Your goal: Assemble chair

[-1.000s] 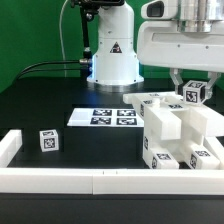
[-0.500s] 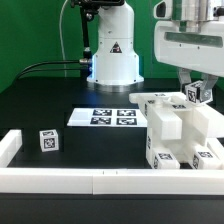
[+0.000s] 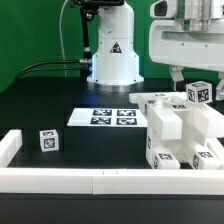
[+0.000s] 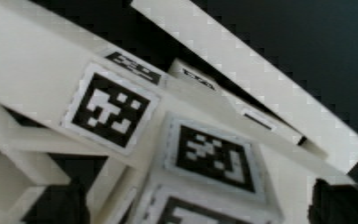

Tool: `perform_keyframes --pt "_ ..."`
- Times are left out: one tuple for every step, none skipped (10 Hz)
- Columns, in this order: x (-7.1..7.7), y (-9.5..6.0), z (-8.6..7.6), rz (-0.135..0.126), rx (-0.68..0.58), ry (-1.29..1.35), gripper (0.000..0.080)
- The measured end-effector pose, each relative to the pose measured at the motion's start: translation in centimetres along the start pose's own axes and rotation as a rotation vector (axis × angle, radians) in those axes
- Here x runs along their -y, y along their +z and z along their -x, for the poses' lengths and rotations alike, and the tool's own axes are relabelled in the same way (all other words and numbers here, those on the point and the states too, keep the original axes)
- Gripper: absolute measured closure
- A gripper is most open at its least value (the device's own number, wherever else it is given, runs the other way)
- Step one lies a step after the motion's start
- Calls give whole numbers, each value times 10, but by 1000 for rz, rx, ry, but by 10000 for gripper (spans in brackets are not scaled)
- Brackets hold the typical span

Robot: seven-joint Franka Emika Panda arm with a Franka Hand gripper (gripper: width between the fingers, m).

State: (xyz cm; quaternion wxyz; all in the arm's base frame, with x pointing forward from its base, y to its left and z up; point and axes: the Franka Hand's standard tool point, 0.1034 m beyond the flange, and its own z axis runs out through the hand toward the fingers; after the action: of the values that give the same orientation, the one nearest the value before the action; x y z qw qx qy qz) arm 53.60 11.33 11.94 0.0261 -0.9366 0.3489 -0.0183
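The gripper [image 3: 196, 76] had spread its jaws wide, letting go of the tagged block [image 3: 200, 92] it had pinched a moment before. The block sat free atop the part-built chair [image 3: 172, 125], at the exterior view's right, seemingly placed.

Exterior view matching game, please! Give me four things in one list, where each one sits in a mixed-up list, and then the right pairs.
Things:
1. marker board
2. small tagged block
3. chair
4. border rail

Places:
A. stacked up at the exterior view's right
B. running low across the front of the exterior view
C. alone at the exterior view's left
D. lying flat in the middle, in front of the robot base

Pairs: 1-D, 2-C, 3-A, 4-B
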Motion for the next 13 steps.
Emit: perform_keyframes --pt "1 -2 2 -2 0 -140 154" --pt "4 -4 6 -1 -2 -164 151" --pt "3 -3 5 2 -4 -252 151" --pt "2 -3 4 3 -4 -292 150" --pt "2 -3 3 5 -5 -375 150" --pt "2 -3 3 6 -5 -456 150" --pt "5 -3 7 5 8 -609 150" --pt "3 -3 6 6 14 -691 150" --pt "2 -3 5 7 12 -688 150" --pt "2 -3 5 7 13 -644 287" --pt "2 -3 5 8 12 -643 287" --pt "2 -3 5 7 13 -577 426" --pt "2 -3 5 7 13 -486 518"
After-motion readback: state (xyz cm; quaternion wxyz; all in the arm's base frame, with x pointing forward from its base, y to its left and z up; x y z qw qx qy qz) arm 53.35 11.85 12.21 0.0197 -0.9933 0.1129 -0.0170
